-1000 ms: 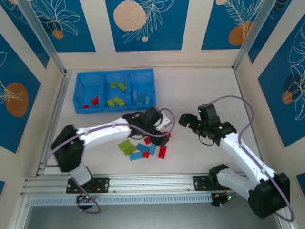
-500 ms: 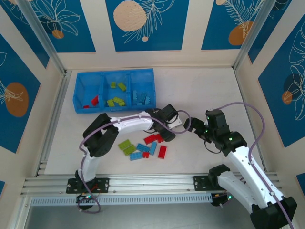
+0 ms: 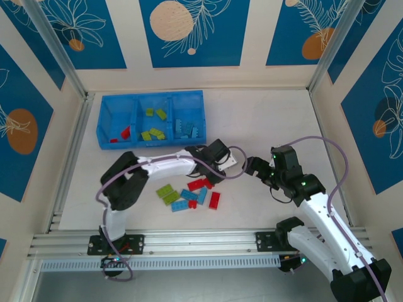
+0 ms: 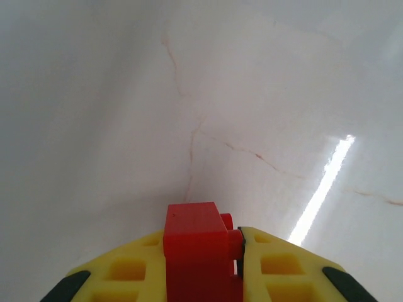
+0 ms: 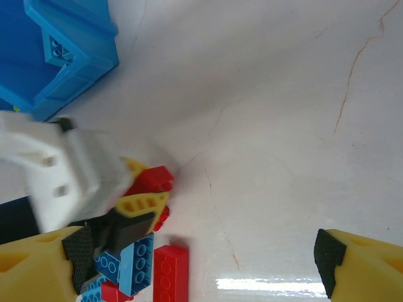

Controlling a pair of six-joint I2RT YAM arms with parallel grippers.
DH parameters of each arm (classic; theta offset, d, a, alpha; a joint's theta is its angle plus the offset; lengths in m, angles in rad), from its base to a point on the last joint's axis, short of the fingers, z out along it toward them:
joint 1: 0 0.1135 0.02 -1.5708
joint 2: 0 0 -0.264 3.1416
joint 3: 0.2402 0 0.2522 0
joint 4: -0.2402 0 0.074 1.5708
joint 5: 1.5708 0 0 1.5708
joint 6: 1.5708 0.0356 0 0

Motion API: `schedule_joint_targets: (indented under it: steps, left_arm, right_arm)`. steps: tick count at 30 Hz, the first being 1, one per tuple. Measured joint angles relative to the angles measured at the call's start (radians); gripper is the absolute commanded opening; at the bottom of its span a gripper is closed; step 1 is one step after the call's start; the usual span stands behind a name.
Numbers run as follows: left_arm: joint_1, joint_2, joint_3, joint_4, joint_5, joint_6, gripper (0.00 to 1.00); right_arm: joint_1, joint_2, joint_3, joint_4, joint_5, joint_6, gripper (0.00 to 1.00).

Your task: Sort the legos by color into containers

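While the left gripper (image 4: 203, 267) is clamped on a red lego (image 4: 192, 233) beside the loose pile (image 3: 182, 196) on the table (image 3: 271, 119), the right gripper (image 5: 201, 251) hangs wide open nearby. Other legos lie sorted in the blue tray (image 3: 104, 137), well apart at the far left.

Before you: two arms (image 3: 157, 167), one blue tray (image 3: 116, 113) of three compartments. Loose on the table (image 3: 271, 119): two green legos (image 3: 165, 190), three blue legos (image 3: 189, 194), at least three red legos (image 3: 215, 200); two more red in the tray.
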Motion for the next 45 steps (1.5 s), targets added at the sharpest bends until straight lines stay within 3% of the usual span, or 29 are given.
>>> schedule_joint_targets:
  steps: [4,7,10,12,15,18,21,26,31,36,40,45]
  left_arm:
    - [0.090,-0.216,-0.055,0.035,-0.016,-0.056,0.16]
    - [0.256,-0.360,-0.066,0.077,-0.048,-0.115,0.14]
    - [0.476,-0.440,-0.069,0.108,-0.098,-0.181,0.14]
    - [0.618,-0.444,-0.069,0.108,-0.149,-0.226,0.15]
    - [0.761,-0.401,-0.069,0.090,-0.230,-0.289,0.17]
    - [0.823,-0.326,-0.057,0.049,-0.307,-0.338,0.18]
    - [0.861,-0.232,-0.017,-0.003,-0.358,-0.384,0.28]
    - [0.887,-0.167,0.005,-0.035,-0.391,-0.441,0.54]
    - [0.888,-0.203,0.008,-0.047,-0.352,-0.471,0.56]
    - [0.860,-0.426,-0.069,-0.042,-0.217,-0.505,0.56]
    - [0.718,-0.653,-0.123,-0.066,-0.134,-0.511,0.57]
    - [0.481,-0.797,-0.119,-0.206,-0.089,-0.457,0.62]
  right_arm:
    - [0.000,-0.019,0.000,0.003,0.000,0.000,0.93]
    - [0.000,-0.023,0.000,0.014,0.000,0.000,0.93]
    - [0.000,-0.022,-0.001,0.027,-0.005,0.000,0.93]
    - [0.000,-0.022,-0.002,0.034,-0.012,0.000,0.93]
    - [0.000,-0.015,-0.003,0.047,-0.024,0.000,0.93]
    - [0.002,0.008,-0.003,0.061,-0.036,0.000,0.92]
    - [0.005,0.029,-0.003,0.063,-0.045,0.000,0.93]
    - [0.023,0.046,-0.002,0.074,-0.048,0.000,0.92]
    - [0.121,0.122,0.036,0.071,-0.029,-0.033,0.92]
    - [0.344,0.322,0.198,0.047,0.049,-0.119,0.92]
    - [0.499,0.537,0.348,0.032,0.100,-0.188,0.89]
    - [0.639,0.758,0.472,-0.014,0.152,-0.177,0.86]
